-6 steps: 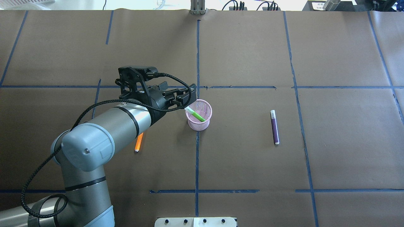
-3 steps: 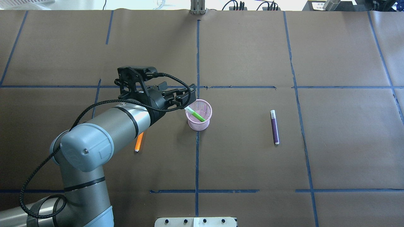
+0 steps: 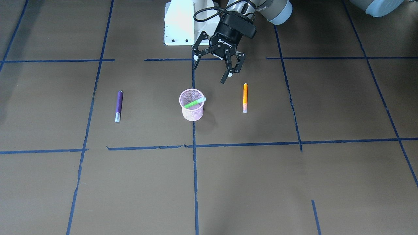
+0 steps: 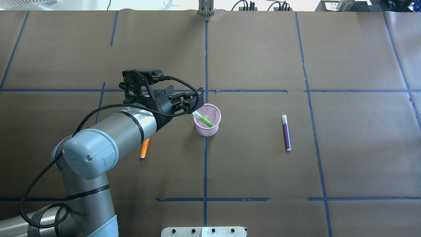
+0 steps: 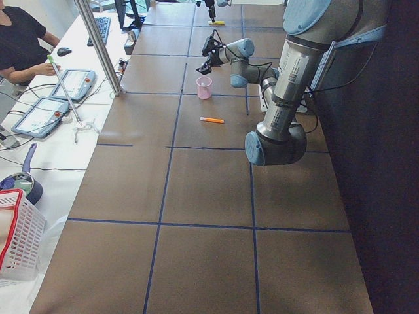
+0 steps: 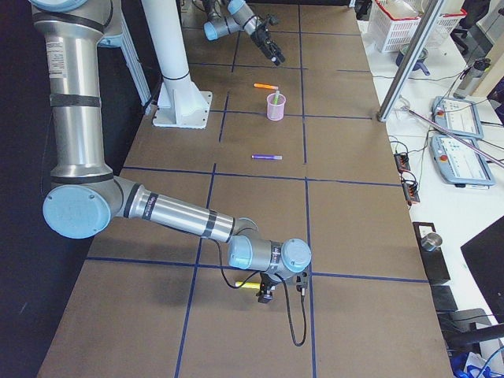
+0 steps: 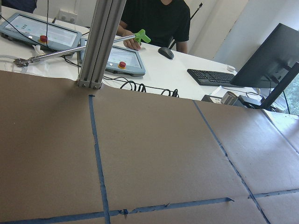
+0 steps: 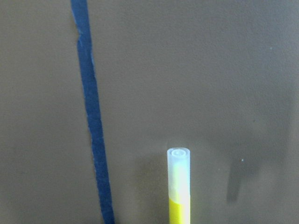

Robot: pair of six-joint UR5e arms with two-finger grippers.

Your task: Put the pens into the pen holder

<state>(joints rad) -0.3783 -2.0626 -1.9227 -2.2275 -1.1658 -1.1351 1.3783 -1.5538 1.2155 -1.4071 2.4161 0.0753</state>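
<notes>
The pink mesh pen holder (image 3: 192, 112) stands mid-table, also in the overhead view (image 4: 207, 131). The green pen (image 3: 194, 102) leans inside it, cap end over the rim. My left gripper (image 3: 212, 70) is open and empty, hovering just beside the holder on the robot's side (image 4: 196, 102). The orange pen (image 3: 245, 97) lies flat beside the holder, partly under my left arm in the overhead view (image 4: 144, 148). The purple pen (image 3: 119, 105) lies flat on the holder's other side. My right gripper (image 6: 264, 295) is far off at the table's end; it is open.
A yellow pen (image 8: 179, 186) with a pale cap lies under the right wrist camera, next to a blue tape line (image 8: 93, 116). Brown paper with blue tape lines covers the table. The white robot base (image 3: 179, 23) stands behind the holder. Operators' desks with monitors lie beyond the far edge.
My left gripper has hardly moved and stays open. The green pen rests in the holder as before.
</notes>
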